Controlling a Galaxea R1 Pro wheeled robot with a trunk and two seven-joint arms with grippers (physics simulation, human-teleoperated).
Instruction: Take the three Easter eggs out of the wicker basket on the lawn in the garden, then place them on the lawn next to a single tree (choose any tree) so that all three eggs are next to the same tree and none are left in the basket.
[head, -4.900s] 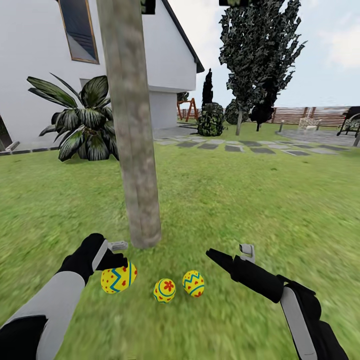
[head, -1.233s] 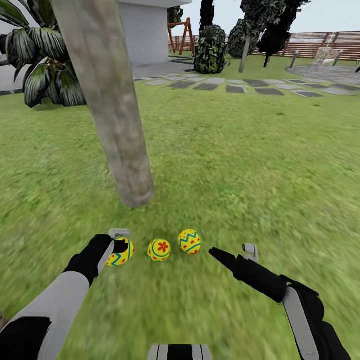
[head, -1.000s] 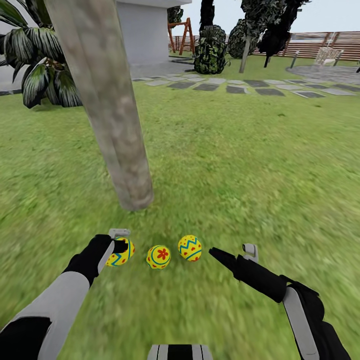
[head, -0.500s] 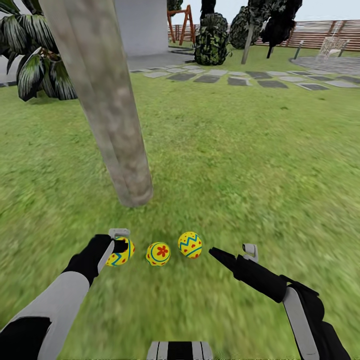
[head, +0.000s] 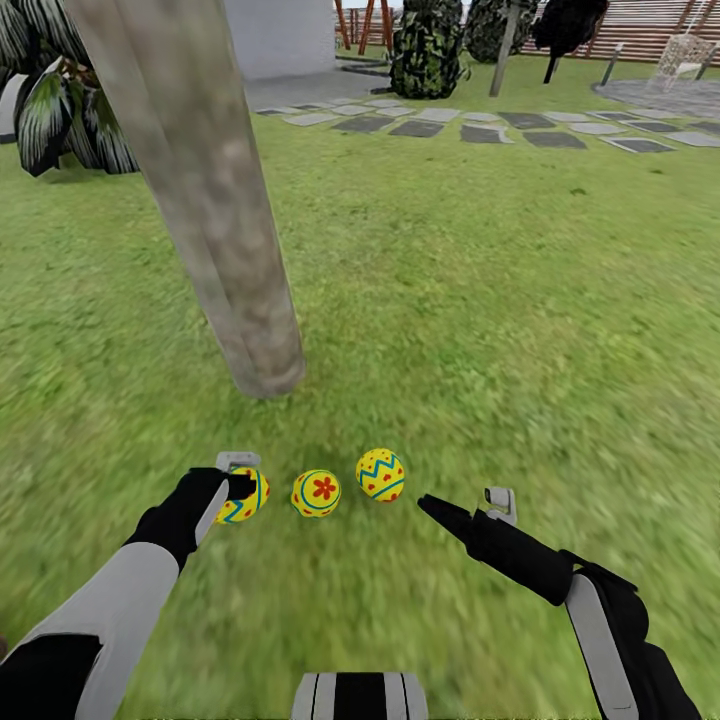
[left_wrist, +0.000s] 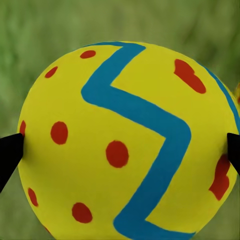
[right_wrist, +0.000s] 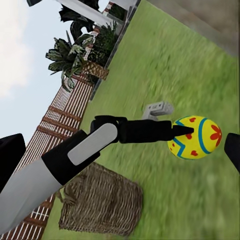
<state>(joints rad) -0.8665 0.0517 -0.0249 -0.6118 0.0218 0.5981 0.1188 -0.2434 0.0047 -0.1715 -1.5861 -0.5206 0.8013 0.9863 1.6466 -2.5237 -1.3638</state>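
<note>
Since a few seconds back the left gripper (head: 238, 482) has kept its egg (head: 243, 496) at lawn (head: 480, 300) level, in line with the other two eggs (head: 316, 493) (head: 381, 474) in front of the tree (head: 225, 230). Its fingers (left_wrist: 9, 155) sit on both sides of that egg, gripping it. Right gripper (head: 470, 503) hovers near the rightmost egg, fingers spread, nothing in them. Basket (right_wrist: 100, 207) sits on the grass behind the left arm.
</note>
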